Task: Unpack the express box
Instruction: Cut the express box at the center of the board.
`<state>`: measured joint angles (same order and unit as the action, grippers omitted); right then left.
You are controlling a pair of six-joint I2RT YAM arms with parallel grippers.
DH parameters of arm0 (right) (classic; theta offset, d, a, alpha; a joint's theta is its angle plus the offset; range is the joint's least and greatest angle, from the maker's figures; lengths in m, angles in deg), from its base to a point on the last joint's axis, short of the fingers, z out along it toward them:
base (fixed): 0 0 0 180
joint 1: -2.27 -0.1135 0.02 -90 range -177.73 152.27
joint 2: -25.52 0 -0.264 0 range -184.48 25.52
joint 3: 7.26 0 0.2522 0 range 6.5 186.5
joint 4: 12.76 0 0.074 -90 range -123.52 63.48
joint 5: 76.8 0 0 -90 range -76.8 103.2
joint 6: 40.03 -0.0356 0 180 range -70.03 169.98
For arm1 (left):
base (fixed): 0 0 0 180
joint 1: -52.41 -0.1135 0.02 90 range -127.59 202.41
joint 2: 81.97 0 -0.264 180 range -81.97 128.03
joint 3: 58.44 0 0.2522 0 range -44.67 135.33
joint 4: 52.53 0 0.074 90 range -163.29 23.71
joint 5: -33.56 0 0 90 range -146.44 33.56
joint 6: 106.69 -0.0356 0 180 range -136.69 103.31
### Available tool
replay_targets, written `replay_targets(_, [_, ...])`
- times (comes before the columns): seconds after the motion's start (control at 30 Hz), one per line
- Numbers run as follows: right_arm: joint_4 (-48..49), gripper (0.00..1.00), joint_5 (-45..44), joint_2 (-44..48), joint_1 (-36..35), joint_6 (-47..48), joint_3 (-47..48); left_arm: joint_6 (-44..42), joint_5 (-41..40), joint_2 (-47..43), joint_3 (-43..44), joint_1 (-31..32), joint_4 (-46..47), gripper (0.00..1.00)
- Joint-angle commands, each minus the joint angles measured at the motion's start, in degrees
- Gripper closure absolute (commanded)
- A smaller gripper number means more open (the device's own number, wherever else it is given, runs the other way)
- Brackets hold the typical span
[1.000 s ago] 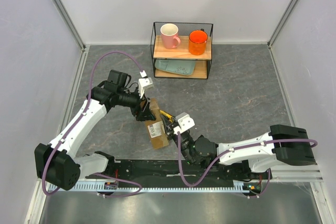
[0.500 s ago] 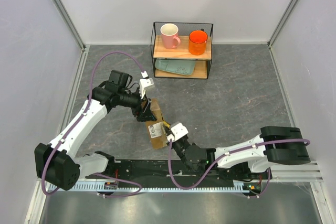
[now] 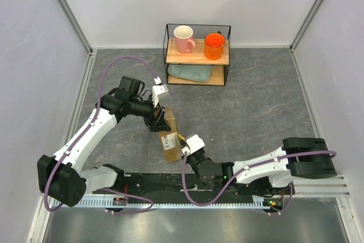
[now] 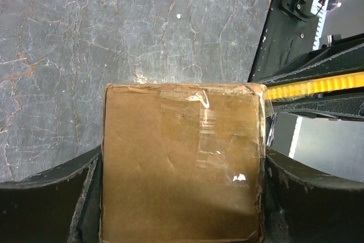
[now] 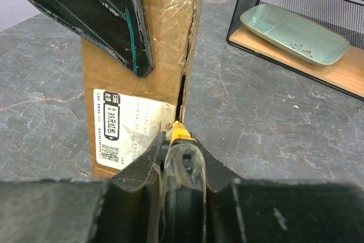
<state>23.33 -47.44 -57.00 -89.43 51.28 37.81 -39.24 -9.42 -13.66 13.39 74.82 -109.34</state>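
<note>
The express box is a flat brown cardboard parcel with a white label, held up on end over the grey table in front of the arms. My left gripper is shut on its upper end; in the left wrist view the box fills the space between my fingers. My right gripper is shut on the yellow utility knife. In the right wrist view the knife's tip touches the split taped seam on the box's edge, beside the white label.
A black wire shelf stands at the back with a pink mug, an orange mug and a teal tray below. The black base rail runs along the near edge.
My right arm drew back toward the near edge and its gripper moved down along the box's edge with the knife. The left gripper and box stayed almost still.
</note>
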Motion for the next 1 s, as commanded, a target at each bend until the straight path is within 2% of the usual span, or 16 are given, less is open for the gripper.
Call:
replay_targets(0.0, [-9.3, 1.0, -1.3, -2.4, -1.7, -4.2, -2.0, 3.4, -3.9, 0.9, -2.1, 0.1, 3.8, 0.75])
replay_targets(0.43, [-15.3, 1.0, -2.6, -3.9, -4.8, -10.7, -2.4, 3.8, -6.2, 1.6, -3.1, 0.0, 5.1, 0.77])
replay_targets(0.97, [-19.1, 1.0, 0.3, -6.2, -6.1, -18.7, -3.0, 3.9, -6.1, 1.5, -3.0, 0.0, 5.2, 0.77])
